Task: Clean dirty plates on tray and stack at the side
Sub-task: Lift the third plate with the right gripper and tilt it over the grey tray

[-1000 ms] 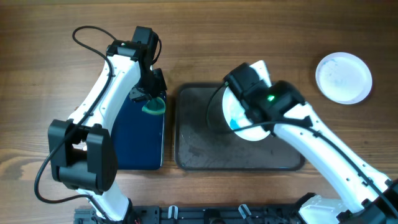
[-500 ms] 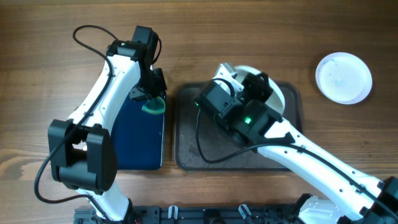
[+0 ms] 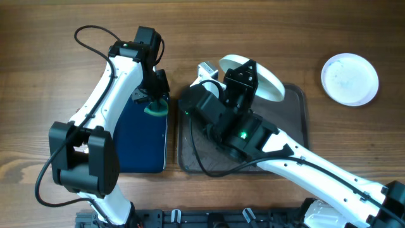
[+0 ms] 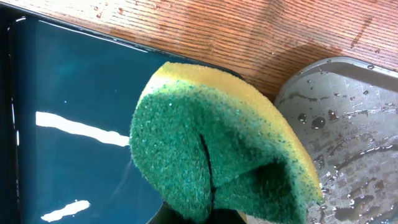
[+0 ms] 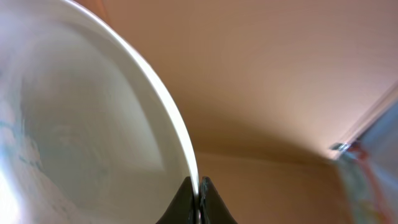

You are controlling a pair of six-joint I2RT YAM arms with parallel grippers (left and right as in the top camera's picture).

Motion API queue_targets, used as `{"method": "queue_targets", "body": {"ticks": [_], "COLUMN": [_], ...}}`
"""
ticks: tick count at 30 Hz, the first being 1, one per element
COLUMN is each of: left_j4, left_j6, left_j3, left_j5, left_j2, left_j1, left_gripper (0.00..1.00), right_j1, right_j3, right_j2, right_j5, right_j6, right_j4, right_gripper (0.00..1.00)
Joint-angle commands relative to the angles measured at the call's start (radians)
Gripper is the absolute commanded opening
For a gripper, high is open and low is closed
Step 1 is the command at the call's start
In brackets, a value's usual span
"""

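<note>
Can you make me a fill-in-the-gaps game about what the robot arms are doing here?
The left gripper squeezes a green and yellow ____.
The right gripper pinches a tilted white ____ by its rim.
Another plate lies on the wooden ____, beside the tray.
Missing words: sponge, plate, table.

Items counted: two white plates (image 3: 267, 81) (image 3: 350, 78); one tray (image 3: 190, 149); one blue basin (image 3: 142, 142); one sponge (image 4: 217, 149); two robot arms (image 3: 107, 95) (image 3: 316, 172).
</note>
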Motion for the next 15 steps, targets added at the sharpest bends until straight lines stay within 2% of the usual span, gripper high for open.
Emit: {"method": "queue_targets", "body": {"ticks": [1,3,4,6,8,9,10,12,15], "left_j4": [0.002,-0.002,-0.003,-0.002,-0.003,-0.002,0.002,0.006,0.0], "left_j6": [0.016,0.016,0.016,0.016,0.016,0.015,0.015,0.015,0.015], "left_j3": [0.008,0.008,0.008,0.008,0.008,0.008,0.007,0.008,0.008], "left_j5": [-0.01,-0.01,-0.01,-0.01,-0.01,-0.01,-0.01,-0.01,-0.01], "left_j2": [-0.011,-0.011,-0.011,-0.011,-0.011,-0.011,-0.011,-0.011,-0.011], "left_j1": [0.001,0.001,0.001,0.001,0.001,0.001,0.001,0.001,0.001], "left_gripper": [0.04,0.04,0.04,0.04,0.04,0.04,0.04,0.04,0.04], "right_j1": [0.0,-0.04,-0.06,-0.101,-0.131,-0.15,-0.167,-0.171,-0.124], "right_j3": [0.021,0.021,0.021,0.021,0.021,0.021,0.021,0.021,0.021], "right_j2": [-0.02,-0.015,-0.01,-0.004,-0.002,-0.002,-0.002,-0.003,-0.003], "right_j5": [-0.346,-0.75,-0.761,-0.458,-0.043,0.115,0.221,0.221,0.206], "right_j6": [0.514,0.768,0.775,0.694,0.464,0.28,0.042,-0.258,-0.461], "right_j4": [-0.103,-0.204,-0.225,-0.271,-0.255,-0.166,0.006,0.308,0.625], "right_gripper": [0.04,0.04,0.04,0.05,0.04,0.04,0.04,0.04,0.04]}}
